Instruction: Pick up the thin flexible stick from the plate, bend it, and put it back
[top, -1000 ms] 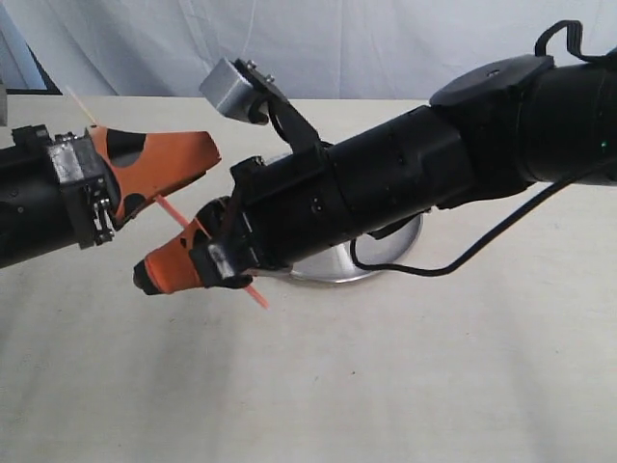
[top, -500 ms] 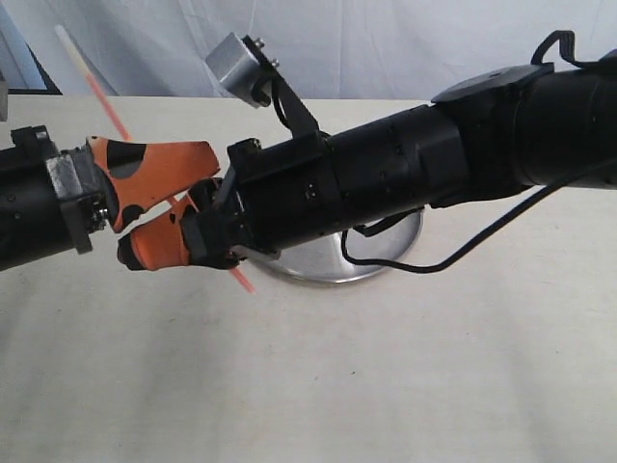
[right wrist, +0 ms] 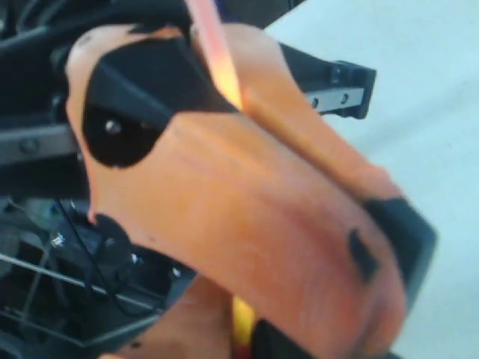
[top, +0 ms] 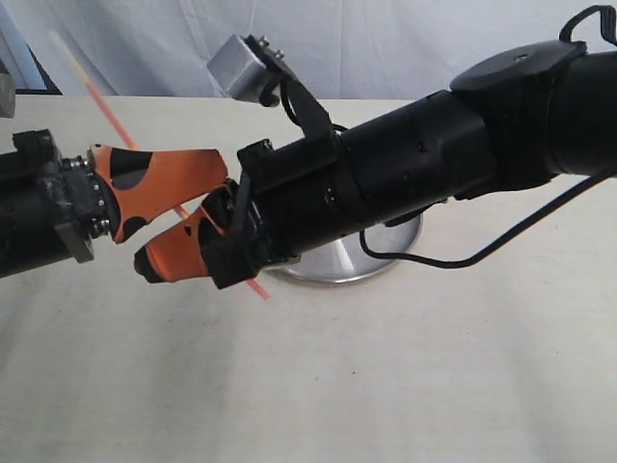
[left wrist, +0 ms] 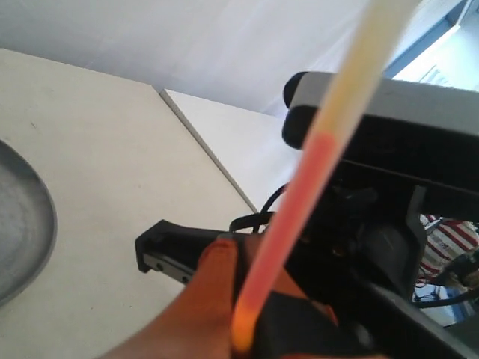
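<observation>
The thin flexible stick (top: 108, 114) is held above the table, slanting from its pale tip at the upper left down to a free end near the plate. It looks straight. My left gripper (top: 198, 183) is shut on the stick's middle; the left wrist view shows the stick (left wrist: 299, 187) rising out of that gripper (left wrist: 251, 303). My right gripper (top: 159, 265) is shut on the stick just below, almost touching the left fingers. In the right wrist view the stick (right wrist: 241, 321) sits between that gripper's (right wrist: 243, 336) fingers. The plate (top: 333, 265) lies under the right arm, mostly hidden.
The beige table (top: 308, 386) extends toward the front. A white curtain (top: 386, 48) hangs behind the table's far edge. A black cable (top: 463, 260) loops below the right arm, over the plate's right side. A grey camera block (top: 236, 66) rides above the right wrist.
The stick's pale upper end has swung up and to the left, showing more length above the left gripper. The right gripper rose slightly.
</observation>
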Controlling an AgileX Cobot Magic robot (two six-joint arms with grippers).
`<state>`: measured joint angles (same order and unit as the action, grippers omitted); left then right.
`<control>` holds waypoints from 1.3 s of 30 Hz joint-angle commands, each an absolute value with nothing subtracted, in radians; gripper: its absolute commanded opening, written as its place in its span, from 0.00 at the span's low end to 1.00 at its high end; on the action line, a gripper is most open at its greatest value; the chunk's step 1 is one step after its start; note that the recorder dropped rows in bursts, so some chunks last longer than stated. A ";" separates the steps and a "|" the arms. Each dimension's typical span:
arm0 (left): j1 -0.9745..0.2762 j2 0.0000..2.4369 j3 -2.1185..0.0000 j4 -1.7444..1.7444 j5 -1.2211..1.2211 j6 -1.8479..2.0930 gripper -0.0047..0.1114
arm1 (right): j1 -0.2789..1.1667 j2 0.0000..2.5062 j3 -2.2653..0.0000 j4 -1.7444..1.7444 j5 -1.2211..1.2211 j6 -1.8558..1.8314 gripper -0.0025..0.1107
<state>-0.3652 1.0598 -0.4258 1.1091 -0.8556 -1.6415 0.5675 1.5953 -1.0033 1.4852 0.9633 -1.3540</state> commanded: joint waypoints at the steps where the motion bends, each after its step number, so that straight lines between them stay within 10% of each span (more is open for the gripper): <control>1: -0.362 1.077 -0.410 0.984 -0.903 -1.621 0.04 | 0.570 1.565 -1.012 1.271 0.943 -1.253 0.03; 39: -0.362 1.077 -0.410 0.708 -0.744 -1.655 0.04 | 0.570 1.522 -1.012 1.259 1.186 -1.124 0.01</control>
<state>-0.3780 1.0760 -0.4023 0.8669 -0.8706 -1.7081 0.5625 1.5627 -1.0222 1.3700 1.0392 -1.1576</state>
